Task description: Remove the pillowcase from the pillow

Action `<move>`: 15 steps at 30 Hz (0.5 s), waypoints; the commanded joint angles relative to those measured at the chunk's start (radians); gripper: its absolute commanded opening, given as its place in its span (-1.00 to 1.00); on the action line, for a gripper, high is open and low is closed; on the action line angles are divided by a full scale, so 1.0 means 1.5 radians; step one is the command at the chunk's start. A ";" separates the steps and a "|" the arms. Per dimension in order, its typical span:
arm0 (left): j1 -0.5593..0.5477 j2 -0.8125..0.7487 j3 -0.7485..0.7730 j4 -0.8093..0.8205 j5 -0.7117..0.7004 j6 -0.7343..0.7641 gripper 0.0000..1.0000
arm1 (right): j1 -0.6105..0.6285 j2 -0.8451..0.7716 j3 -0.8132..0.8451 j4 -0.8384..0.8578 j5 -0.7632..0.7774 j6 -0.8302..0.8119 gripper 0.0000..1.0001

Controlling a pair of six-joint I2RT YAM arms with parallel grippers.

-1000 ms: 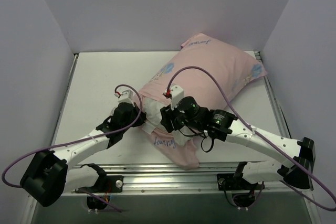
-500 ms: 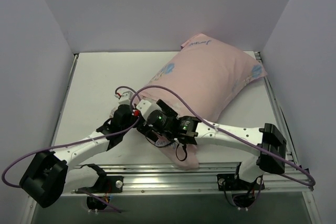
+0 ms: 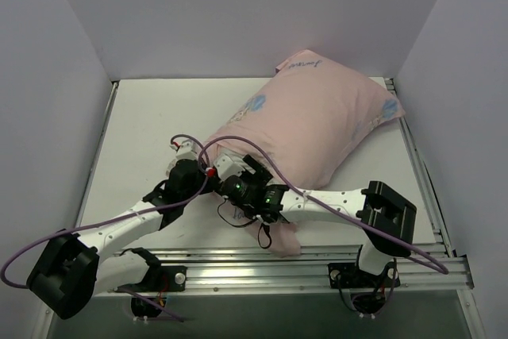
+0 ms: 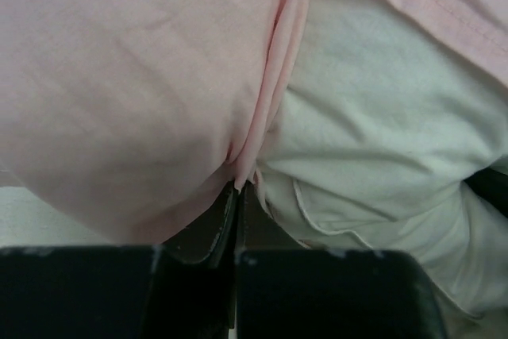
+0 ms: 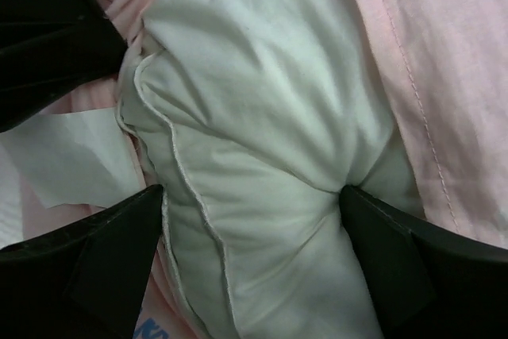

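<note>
The pale pink pillowcase (image 3: 317,121) still covers most of the pillow, lying from the back right toward the table's middle. At its open end my left gripper (image 3: 202,172) is shut on the pink hem (image 4: 252,136), its jaws (image 4: 238,192) pressed flat together. The white pillow (image 4: 381,132) bulges out of the opening just to the right. My right gripper (image 3: 225,171) is open wide and straddles that exposed pillow corner (image 5: 262,117), one fingertip (image 5: 119,236) on each side touching it. A white tag (image 5: 71,156) lies beside the corner. Pink pillowcase (image 5: 444,77) folds back on the right.
A loose flap of the pillowcase (image 3: 278,240) trails to the metal rail (image 3: 238,258) at the near edge. Purple cables (image 3: 198,142) loop over both arms. Grey walls close in the white table (image 3: 143,117) on three sides. My left gripper's dark body (image 5: 48,29) sits close by the right one.
My right arm has swung left and down onto the pillow's exposed corner, and its jaws have opened wide. The left gripper has kept its hold on the hem.
</note>
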 commanded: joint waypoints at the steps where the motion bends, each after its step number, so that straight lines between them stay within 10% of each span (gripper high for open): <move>1: 0.011 -0.016 -0.002 -0.013 -0.031 0.000 -0.95 | -0.048 0.043 -0.039 -0.060 0.082 0.035 0.55; 7: 0.011 -0.020 0.012 -0.029 -0.029 -0.003 -0.95 | -0.054 0.035 -0.049 -0.032 0.106 0.074 -0.94; 15: 0.021 -0.046 0.056 -0.094 -0.090 -0.012 -0.95 | -0.076 -0.196 -0.060 -0.039 0.093 0.123 -1.00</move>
